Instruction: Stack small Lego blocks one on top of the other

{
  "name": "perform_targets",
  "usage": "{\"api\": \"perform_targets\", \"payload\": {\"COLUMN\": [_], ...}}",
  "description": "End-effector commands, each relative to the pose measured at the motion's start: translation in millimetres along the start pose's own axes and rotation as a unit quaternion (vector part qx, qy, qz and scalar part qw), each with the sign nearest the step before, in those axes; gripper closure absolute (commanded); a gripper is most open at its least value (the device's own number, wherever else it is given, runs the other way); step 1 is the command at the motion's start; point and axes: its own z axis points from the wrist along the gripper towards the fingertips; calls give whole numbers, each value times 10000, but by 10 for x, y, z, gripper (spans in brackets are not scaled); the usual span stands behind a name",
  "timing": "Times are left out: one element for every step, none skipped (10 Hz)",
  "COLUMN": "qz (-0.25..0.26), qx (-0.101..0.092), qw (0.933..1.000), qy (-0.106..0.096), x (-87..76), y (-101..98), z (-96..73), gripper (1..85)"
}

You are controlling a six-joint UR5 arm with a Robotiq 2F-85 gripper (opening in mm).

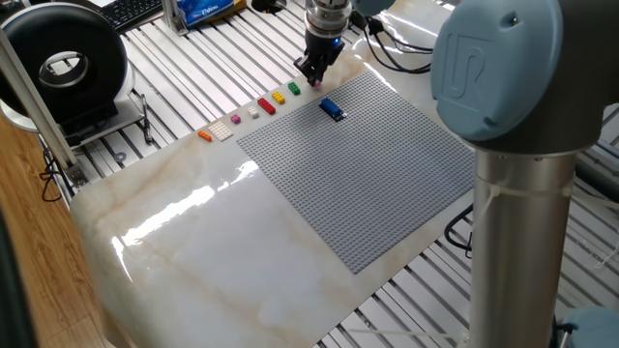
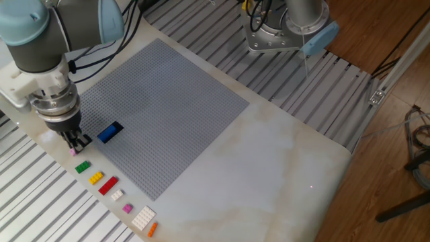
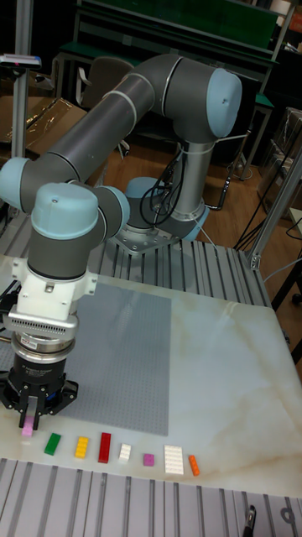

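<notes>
Marble tabletop: our gripper point(image 3: 30, 411) pinches the pink brick point(image 3: 28, 426) by its sides; we judge it light, rigid, slippery; blue brick point(image 2: 109, 132) at three o'clock.

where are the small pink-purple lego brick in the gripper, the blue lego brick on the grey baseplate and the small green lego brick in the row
small pink-purple lego brick point(image 3: 28, 427), tall fixed view, its lower end below the fingertips
blue lego brick point(image 2: 109, 132), the other fixed view, middle of its top
small green lego brick point(image 3: 53, 444), tall fixed view, middle of its top

arm: bent over, wrist vertical
hand point(image 3: 31, 414): pointing straight down, fingers pinched on a pink-purple Lego block point(image 3: 28, 427)
</notes>
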Motion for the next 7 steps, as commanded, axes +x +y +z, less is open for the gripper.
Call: {"api": "perform_targets", "payload": {"qz": [130, 178, 186, 201, 206, 226, 235], "qx": [-28, -43, -43, -43, -28, -5, -12], "qw": [9999, 9998, 9998, 9998, 9998, 9997, 9997], "qy": [72, 94, 94, 79, 79, 86, 86], "x": [85, 112, 127, 140, 144, 154, 167], "y": [-1, 13, 23, 41, 39, 35, 49], "z": [-126, -143, -150, -147, -147, -153, -159], "gripper": [847, 847, 847, 847, 847, 847, 847]}}
